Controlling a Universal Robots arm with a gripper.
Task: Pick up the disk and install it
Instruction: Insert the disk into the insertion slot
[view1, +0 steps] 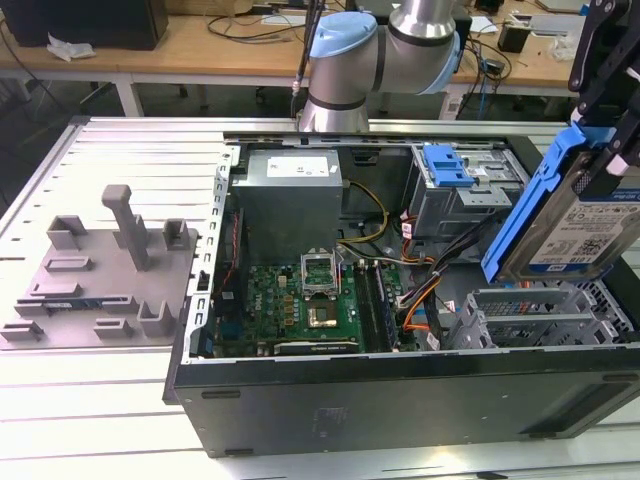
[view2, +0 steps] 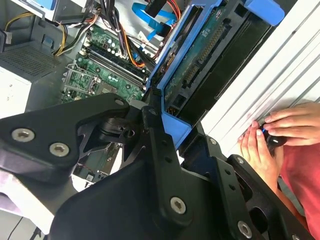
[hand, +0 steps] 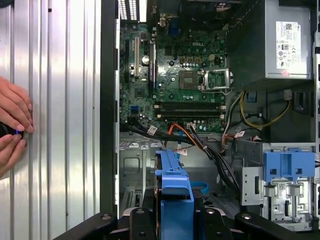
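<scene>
The ribbed metal surface (view1: 100, 160) carries an open computer case (view1: 400, 390), with bare surface on the exterior view's left around a grey fixture (view1: 100, 270). Inside the case, the motherboard (view1: 310, 300) lies open, and cables (view1: 440, 270) crowd the gap before the grey drive cage (view1: 470, 200). The disk (view1: 585, 230) hangs tilted in the air, above the perforated bay (view1: 540, 315) at the exterior view's right and clear of the case rim. The gripper (view2: 170, 125) has its black fingers (view2: 160, 145) closed tight on the disk's blue carrier rails. A person's hands (hand: 12, 125) rest on the surface just outside the case wall.
</scene>
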